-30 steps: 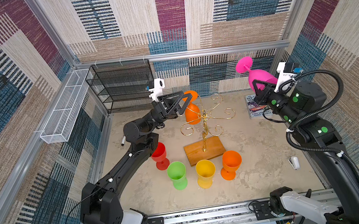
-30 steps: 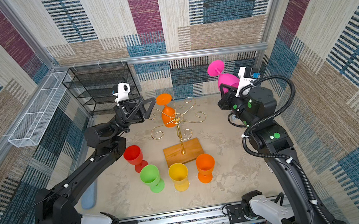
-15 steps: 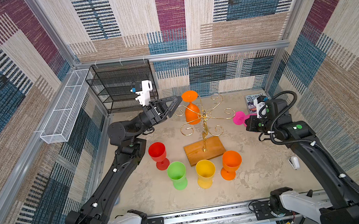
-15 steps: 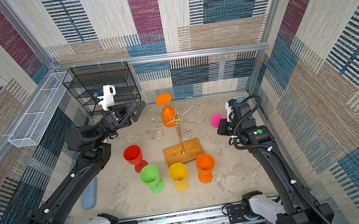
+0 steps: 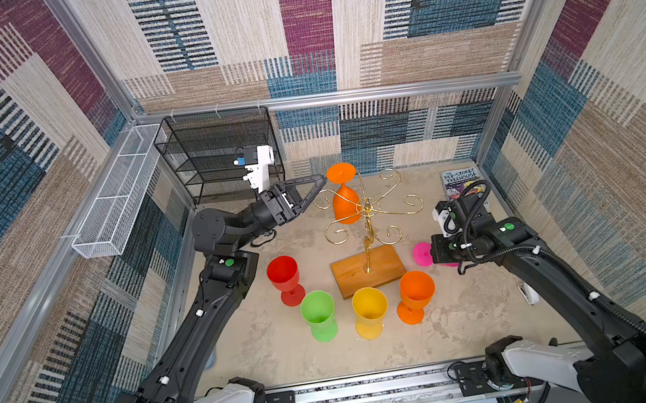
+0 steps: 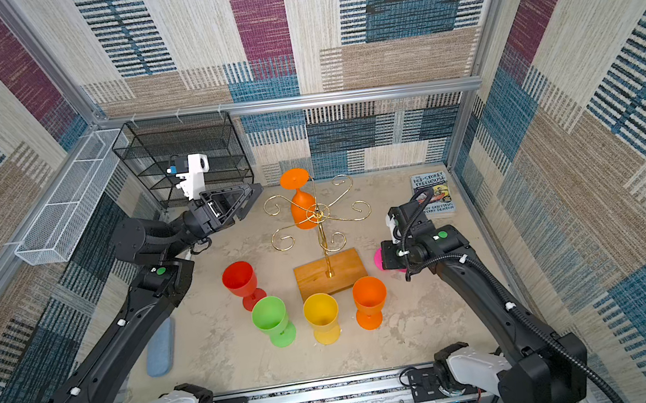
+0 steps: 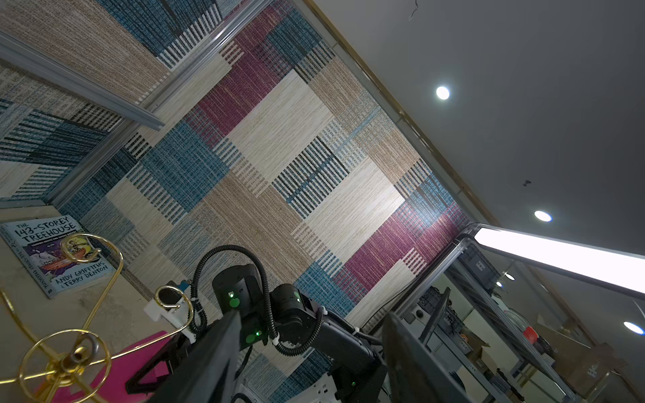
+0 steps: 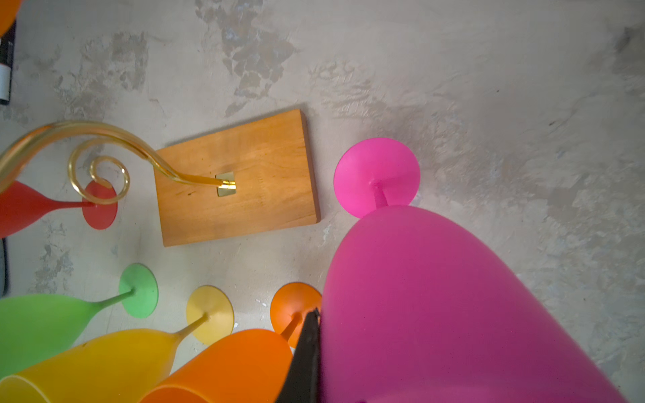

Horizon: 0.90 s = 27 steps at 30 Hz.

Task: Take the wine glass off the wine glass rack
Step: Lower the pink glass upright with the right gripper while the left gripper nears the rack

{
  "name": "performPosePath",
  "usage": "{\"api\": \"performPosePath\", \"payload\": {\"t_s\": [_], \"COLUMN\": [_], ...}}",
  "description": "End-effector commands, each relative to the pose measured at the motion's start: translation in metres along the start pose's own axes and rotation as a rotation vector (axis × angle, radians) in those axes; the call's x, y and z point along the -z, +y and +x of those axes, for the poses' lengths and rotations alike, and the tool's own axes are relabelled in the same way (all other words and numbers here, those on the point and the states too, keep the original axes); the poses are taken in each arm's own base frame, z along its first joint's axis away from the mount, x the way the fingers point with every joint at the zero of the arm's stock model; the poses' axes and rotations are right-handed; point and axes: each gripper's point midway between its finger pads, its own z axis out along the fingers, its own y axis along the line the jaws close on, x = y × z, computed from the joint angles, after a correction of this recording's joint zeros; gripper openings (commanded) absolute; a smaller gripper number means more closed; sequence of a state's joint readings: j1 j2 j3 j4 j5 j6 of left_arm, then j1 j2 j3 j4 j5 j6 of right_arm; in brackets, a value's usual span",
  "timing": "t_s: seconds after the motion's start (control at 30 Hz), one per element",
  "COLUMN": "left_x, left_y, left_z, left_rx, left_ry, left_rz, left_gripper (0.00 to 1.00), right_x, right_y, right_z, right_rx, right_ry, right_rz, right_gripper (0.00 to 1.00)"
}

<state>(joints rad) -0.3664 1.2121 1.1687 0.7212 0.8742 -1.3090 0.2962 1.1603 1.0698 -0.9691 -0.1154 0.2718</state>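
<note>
The wine glass rack [image 5: 368,209] is a gold wire tree on a wooden base [image 5: 367,268], seen in both top views [image 6: 319,215]. One orange wine glass [image 5: 344,202] hangs upside down on a back arm [image 6: 302,209]. My left gripper [image 5: 314,193] [image 6: 252,200] is open just left of it, empty; its fingers [image 7: 209,359] frame nothing. My right gripper [image 5: 441,253] [image 6: 393,258] is shut on a pink wine glass [image 5: 421,253] [image 8: 436,296], upright, low beside the base's right end. One finger [image 8: 305,359] lies against the bowl.
Green, yellow [image 5: 369,312] and orange [image 5: 415,293] glasses stand in front of the base, a red one to its left. A black mesh shelf [image 5: 219,152] is at the back left, a white mesh basket [image 5: 115,194] on the left wall, a book [image 5: 459,185] back right.
My right arm has come down from high at the back right, bringing the pink glass low beside the rack's base. My left gripper drew back slightly left, still open.
</note>
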Motion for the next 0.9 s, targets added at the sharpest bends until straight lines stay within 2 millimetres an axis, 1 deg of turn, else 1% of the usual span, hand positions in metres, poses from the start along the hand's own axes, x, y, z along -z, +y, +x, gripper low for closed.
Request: {"api": "performPosePath", "payload": {"t_s": [0.0, 0.2, 0.43, 0.53, 0.73, 0.87], "left_x": [0.0, 0.0, 0.0, 0.0, 0.0, 0.0], "left_y": [-0.005, -0.003, 0.0, 0.002, 0.008, 0.009], "left_z": [0.001, 0.001, 0.002, 0.003, 0.004, 0.004], "left_rx": [-0.035, -0.03, -0.027, -0.023, -0.002, 0.001], "left_ry": [0.015, 0.016, 0.017, 0.014, 0.017, 0.019], "left_rz": [0.021, 0.018, 0.016, 0.018, 0.022, 0.024], "left_gripper": [0.67, 0.67, 0.67, 0.67, 0.67, 0.67], "right_x": [-0.002, -0.004, -0.008, -0.009, -0.013, -0.01], "right_y": [-0.002, -0.003, -0.004, 0.001, -0.001, 0.003], "right_z": [0.007, 0.012, 0.026, 0.025, 0.026, 0.017], "right_rx": [0.003, -0.002, 0.015, 0.022, 0.024, 0.026], "right_ry": [0.025, 0.059, 0.133, 0.134, 0.148, 0.121], "right_rz": [0.025, 0.044, 0.063, 0.037, 0.052, 0.04], "right_gripper": [0.0, 0.0, 0.0, 0.0, 0.0, 0.08]}}
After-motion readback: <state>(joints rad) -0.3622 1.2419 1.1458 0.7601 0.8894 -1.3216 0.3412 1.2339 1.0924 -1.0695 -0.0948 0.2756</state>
